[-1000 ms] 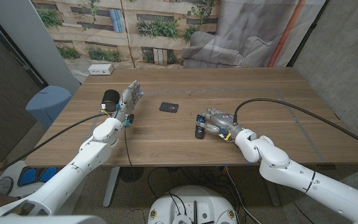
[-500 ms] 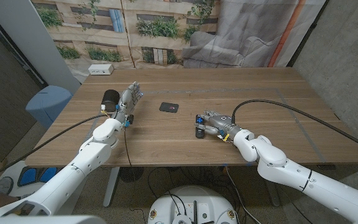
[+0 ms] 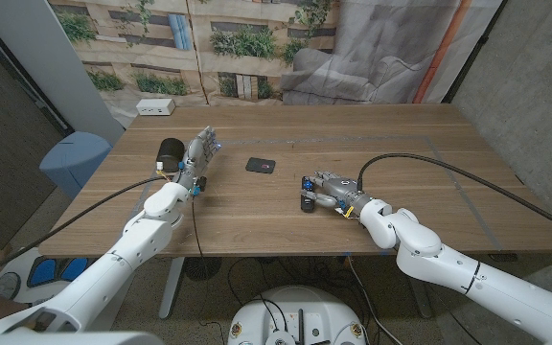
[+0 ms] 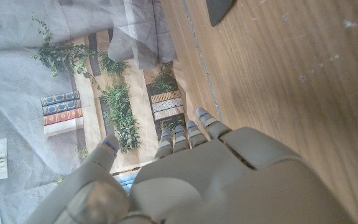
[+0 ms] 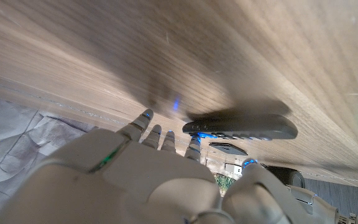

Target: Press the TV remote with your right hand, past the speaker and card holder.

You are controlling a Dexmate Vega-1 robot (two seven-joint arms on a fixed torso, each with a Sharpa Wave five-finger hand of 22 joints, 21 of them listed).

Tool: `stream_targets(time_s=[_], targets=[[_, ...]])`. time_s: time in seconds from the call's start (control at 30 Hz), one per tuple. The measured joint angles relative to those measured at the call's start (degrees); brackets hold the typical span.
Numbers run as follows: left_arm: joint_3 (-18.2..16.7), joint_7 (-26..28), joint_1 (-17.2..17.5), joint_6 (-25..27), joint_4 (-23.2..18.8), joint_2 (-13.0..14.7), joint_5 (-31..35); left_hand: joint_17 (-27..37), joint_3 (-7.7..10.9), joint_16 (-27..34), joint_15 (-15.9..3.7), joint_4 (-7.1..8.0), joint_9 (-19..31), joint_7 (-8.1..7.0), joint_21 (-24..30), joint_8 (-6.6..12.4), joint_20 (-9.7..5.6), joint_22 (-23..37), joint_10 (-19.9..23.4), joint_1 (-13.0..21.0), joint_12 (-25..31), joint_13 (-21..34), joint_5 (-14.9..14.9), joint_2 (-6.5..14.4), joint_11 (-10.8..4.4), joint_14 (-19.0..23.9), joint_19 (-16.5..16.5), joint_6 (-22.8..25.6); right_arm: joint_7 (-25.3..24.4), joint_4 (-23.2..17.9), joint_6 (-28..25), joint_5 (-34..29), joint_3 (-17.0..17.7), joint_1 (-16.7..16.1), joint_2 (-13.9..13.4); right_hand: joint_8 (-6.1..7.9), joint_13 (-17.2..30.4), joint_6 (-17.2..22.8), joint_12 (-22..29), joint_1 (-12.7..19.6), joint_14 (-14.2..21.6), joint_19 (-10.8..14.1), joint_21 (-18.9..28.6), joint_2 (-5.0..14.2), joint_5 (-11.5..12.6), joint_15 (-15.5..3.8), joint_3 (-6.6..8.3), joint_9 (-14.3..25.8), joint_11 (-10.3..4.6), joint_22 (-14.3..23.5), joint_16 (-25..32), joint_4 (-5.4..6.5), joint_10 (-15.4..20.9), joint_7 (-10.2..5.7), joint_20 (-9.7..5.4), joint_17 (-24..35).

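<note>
Wooden table (image 3: 381,125): slim black TV remote (image 3: 307,195), markings unreadable, under right hand (image 3: 333,190) fingertips; grasp indeterminate. Left hand (image 3: 197,153) extended, empty.

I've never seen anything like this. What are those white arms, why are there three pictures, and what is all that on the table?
It is a robot with two white arms, each ending in a hand, worked remotely by a person. One camera on its head looks down over the wooden table; one camera on each wrist looks along that hand's palm, so those pictures appear turned. The right hand is over a dark TV remote, fingers reaching onto it; whether it presses I cannot tell. The left hand stands beside a black round speaker, holding nothing. A small dark card holder lies between the hands.
</note>
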Motion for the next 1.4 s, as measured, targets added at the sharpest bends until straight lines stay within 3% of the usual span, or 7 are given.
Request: stream_targets(time_s=[0.8,1.4], targets=[[0.24,0.22,-0.34,0.1,0.42,-0.29,0.01,0.0,0.39,0.0,0.0,0.08,0.0,0.0,0.0,0.0,0.0,0.0,0.2,-0.18,0.0,0.0,0.0,0.13,0.2,0.0,0.0,0.0,1.94,0.42,-0.13,1.88,-0.36,0.41,-0.77,0.04,0.01,0.14,0.0,0.0,-0.31,-0.46,0.0,0.0,0.0,0.32,-0.22,0.01,0.71,-0.01,0.23,0.53,-0.73,-0.14,0.0,0.28],[0.27,0.53,-0.34,0.34,0.23,-0.29,0.06,0.0,0.61,0.0,0.31,-0.14,0.0,0.0,0.0,0.0,0.0,0.0,0.2,-0.39,0.0,0.0,0.0,-0.08,0.2,0.31,0.0,0.0,3.43,0.81,-0.36,2.7,-1.06,0.95,-0.85,0.04,0.02,0.14,0.0,0.0,-0.3,-1.23,0.0,0.0,0.4,0.31,-0.47,0.01,0.31,-0.01,0.23,0.77,-1.75,-0.14,-0.41,0.54]])
